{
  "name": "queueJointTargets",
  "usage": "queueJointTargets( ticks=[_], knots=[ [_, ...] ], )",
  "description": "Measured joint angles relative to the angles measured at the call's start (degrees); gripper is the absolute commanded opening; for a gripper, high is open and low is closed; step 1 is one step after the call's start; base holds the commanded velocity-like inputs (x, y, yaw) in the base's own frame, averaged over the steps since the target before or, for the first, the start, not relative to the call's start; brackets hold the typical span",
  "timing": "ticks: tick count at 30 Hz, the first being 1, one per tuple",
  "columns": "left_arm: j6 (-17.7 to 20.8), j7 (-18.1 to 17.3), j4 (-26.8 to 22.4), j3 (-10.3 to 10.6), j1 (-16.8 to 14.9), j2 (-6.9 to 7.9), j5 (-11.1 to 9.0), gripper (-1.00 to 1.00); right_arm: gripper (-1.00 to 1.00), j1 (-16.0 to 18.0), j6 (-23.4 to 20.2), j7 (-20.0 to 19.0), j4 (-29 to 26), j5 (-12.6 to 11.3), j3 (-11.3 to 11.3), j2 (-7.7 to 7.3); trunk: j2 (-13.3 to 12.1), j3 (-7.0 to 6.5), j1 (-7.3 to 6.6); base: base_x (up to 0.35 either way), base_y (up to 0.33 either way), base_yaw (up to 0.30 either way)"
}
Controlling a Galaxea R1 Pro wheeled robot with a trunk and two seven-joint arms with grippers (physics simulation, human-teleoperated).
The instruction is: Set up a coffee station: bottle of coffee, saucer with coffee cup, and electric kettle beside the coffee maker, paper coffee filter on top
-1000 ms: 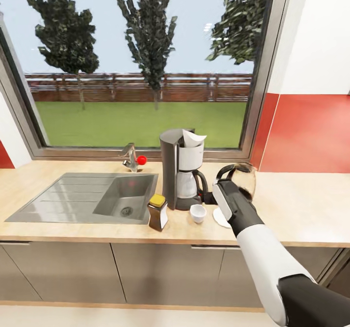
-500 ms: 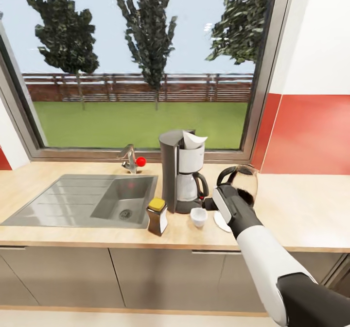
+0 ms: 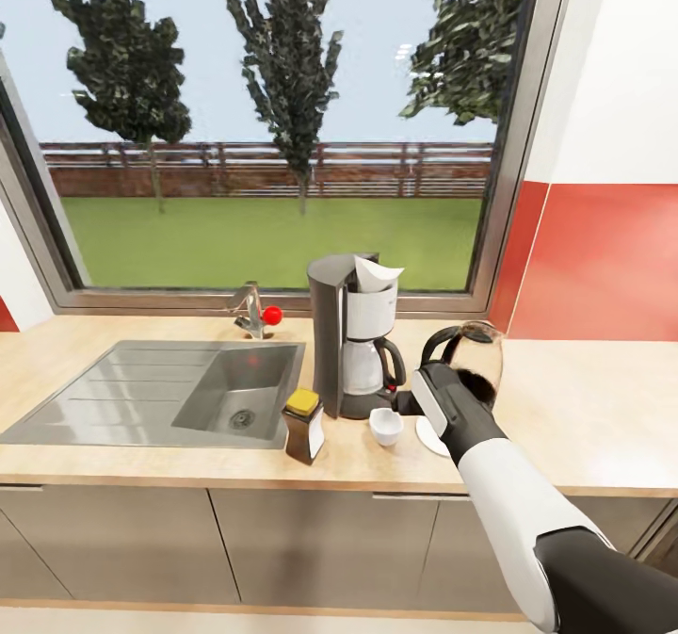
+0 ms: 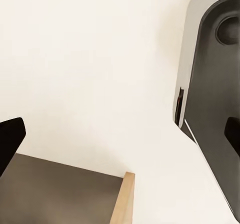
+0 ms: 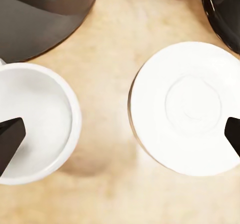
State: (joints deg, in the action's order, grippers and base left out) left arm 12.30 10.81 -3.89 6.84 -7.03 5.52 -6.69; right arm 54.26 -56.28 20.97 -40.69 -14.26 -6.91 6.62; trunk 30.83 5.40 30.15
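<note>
The coffee cup (image 5: 32, 121) sits on the counter just beside the empty saucer (image 5: 187, 106) (coffee maker (image 3: 353, 333) behind). Your right gripper (image 5: 120, 134) hovers with fingers apart, holding nothing; next, grasp the cup's rim.

Lighting: bright, even daylight through my window (image 3: 273, 125). Shadows: soft, faint on counter (image 3: 584, 408). Glare: pale sheen on sink (image 3: 141, 389). Focus: my wrist views slightly soft.
</note>
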Motion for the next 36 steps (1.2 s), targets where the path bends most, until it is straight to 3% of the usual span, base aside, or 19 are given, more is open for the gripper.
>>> queueJointTargets(
  ticks=[17, 24, 36],
  knots=[
    [0.0, 0.1, 0.0, 0.0, 0.1, 0.13, 0.0, 1.0, 1.0, 0.0, 0.0, 0.0, 0.2, 0.1, 0.0, 0.01, 0.0, 0.0, 0.0, 0.062, 0.052, 0.0],
    [0.0, 0.1, 0.0, 0.0, 0.1, 0.08, 0.0, 1.0, 1.0, -0.1, 0.0, 0.0, 3.5, 0.0, 0.0, -0.07, 0.0, 0.0, 0.0, 0.0, 0.0, 0.0],
    [0.0, 0.1, 0.0, 0.0, 0.2, 0.09, 0.0, 1.0, 1.0, -0.1, 0.0, 0.0, 4.0, 0.1, 0.0, -0.07, 0.0, 0.0, 0.0, 0.0, 0.0, 0.0]
  ],
)
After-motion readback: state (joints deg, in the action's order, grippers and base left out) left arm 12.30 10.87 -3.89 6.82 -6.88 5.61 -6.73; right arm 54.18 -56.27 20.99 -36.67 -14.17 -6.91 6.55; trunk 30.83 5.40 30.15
